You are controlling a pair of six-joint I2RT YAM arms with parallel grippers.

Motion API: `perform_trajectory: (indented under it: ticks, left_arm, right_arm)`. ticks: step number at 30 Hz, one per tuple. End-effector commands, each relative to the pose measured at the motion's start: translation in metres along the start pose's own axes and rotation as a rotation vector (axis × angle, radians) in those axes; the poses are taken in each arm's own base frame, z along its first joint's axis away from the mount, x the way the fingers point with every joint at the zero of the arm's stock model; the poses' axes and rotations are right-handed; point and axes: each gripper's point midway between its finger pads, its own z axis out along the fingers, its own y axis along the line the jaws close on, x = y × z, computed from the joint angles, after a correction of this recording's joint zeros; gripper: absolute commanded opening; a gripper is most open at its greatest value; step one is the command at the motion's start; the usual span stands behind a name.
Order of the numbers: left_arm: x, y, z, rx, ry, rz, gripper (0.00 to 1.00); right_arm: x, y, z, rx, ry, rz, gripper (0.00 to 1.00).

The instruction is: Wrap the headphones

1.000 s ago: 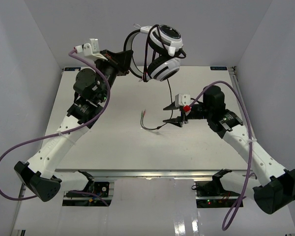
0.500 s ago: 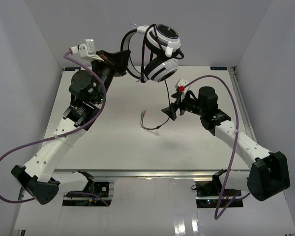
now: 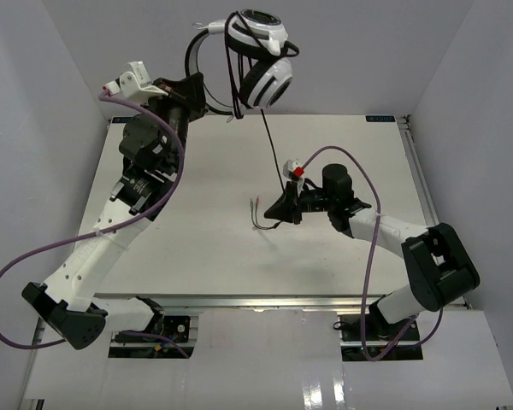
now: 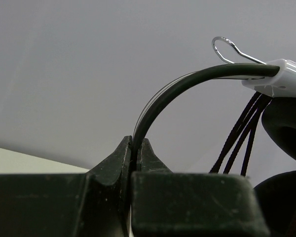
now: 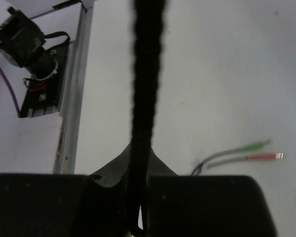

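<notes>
The headphones (image 3: 261, 53) hang high over the back of the table, white cups with black pads. My left gripper (image 3: 198, 90) is shut on their black headband (image 4: 187, 84), pinched between the jaws (image 4: 136, 148). Several turns of the thin black cable (image 4: 241, 138) lie across the cups beside the white slider (image 4: 286, 76). One strand of the cable (image 3: 274, 154) drops to my right gripper (image 3: 276, 209), low over the table's middle. That gripper (image 5: 138, 165) is shut on the cable (image 5: 147, 74). The cable's end with green and red plugs (image 5: 254, 150) lies on the table (image 3: 255, 205).
The white table (image 3: 197, 248) has a metal rail along its edge (image 5: 74, 98), with an arm base fitting (image 5: 27, 42) beyond it. Purple robot cables (image 3: 34, 256) loop beside both arms. Grey walls close in the left, right and back.
The left arm carried the headphones left and higher. The right arm swung left and lower, opened wide, then closed on the hanging cable.
</notes>
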Motion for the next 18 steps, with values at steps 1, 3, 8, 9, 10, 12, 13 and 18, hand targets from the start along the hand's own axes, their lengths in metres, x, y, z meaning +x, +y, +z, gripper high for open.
perform_trajectory:
  ticks: [1,3,8,9,10,12,13,18]
  left_arm:
    - [-0.038,0.024,0.020,-0.190,-0.199,0.007,0.00]
    - [-0.029,0.036,0.028,-0.255,-0.213,0.060,0.00]
    - [0.042,0.080,0.052,-0.358,-0.101,0.338,0.00]
    - [0.051,0.086,0.054,-0.363,-0.082,0.385,0.00]
    - [0.066,0.098,0.053,-0.377,-0.050,0.459,0.00]
    - [0.094,0.122,0.047,-0.387,0.015,0.611,0.00]
    - [0.107,0.131,0.040,-0.369,0.050,0.669,0.00]
    - [0.159,0.146,0.005,-0.192,0.233,0.753,0.00]
  right_arm:
    - [-0.053,0.051,0.008,-0.102,-0.050,-0.259,0.08]
    - [-0.050,0.067,0.013,-0.104,0.031,-0.314,0.08]
    - [-0.095,0.062,0.005,0.038,0.102,-0.460,0.08]
    - [-0.096,0.065,0.000,0.050,0.136,-0.512,0.08]
    - [-0.110,0.059,-0.008,0.118,0.147,-0.591,0.08]
    - [-0.137,0.045,-0.028,0.274,0.181,-0.711,0.08]
    - [-0.148,0.036,-0.040,0.354,0.202,-0.754,0.08]
    - [-0.185,0.007,-0.087,0.635,0.268,-0.925,0.08]
